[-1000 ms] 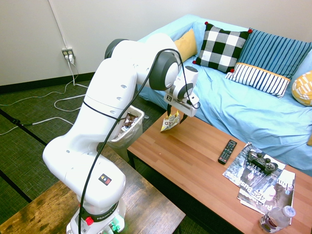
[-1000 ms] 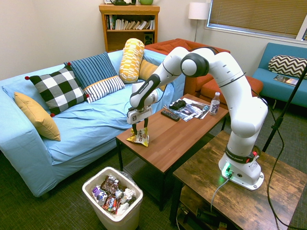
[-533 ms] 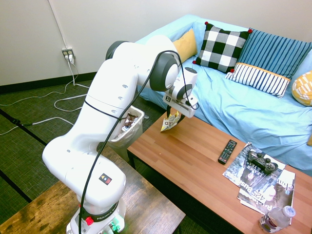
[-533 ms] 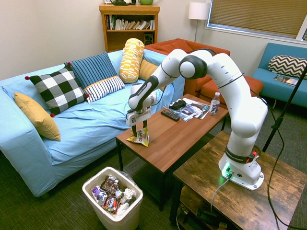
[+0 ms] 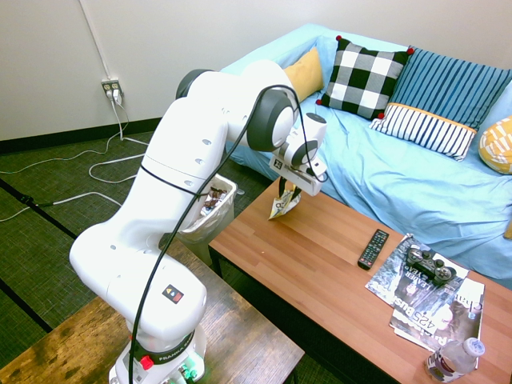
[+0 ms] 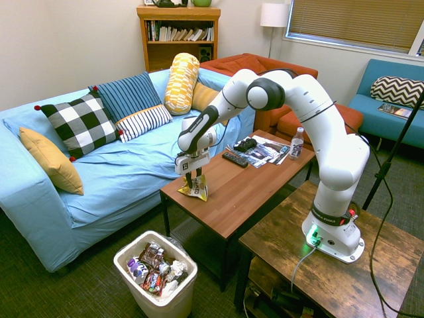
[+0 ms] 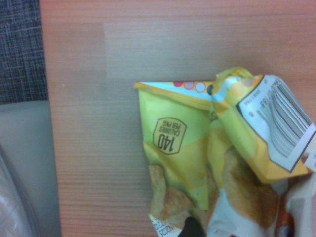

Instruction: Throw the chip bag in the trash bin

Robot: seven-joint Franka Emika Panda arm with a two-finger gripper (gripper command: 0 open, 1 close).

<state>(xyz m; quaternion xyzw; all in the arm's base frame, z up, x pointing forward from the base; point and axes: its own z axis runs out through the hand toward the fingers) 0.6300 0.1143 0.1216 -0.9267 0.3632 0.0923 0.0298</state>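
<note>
While the white arm's gripper (image 6: 193, 182) pointed down, its fingers pinched the crinkled yellow-and-white chip bag (image 6: 197, 192) on the wooden coffee table (image 6: 245, 189), beside the white plastic trash bin (image 6: 156, 299).

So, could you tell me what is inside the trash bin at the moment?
The trash bin holds a heap of crumpled wrappers, dark red, purple and white, in a clear liner. Whatever lies beneath that top layer is covered. The chip bag is not in it; it is on the coffee table.

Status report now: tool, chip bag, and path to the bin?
Tool closing around chip bag, bag on coffee table corner. Trash bin on floor below, already holds wrappers. Nothing blocking.
</note>
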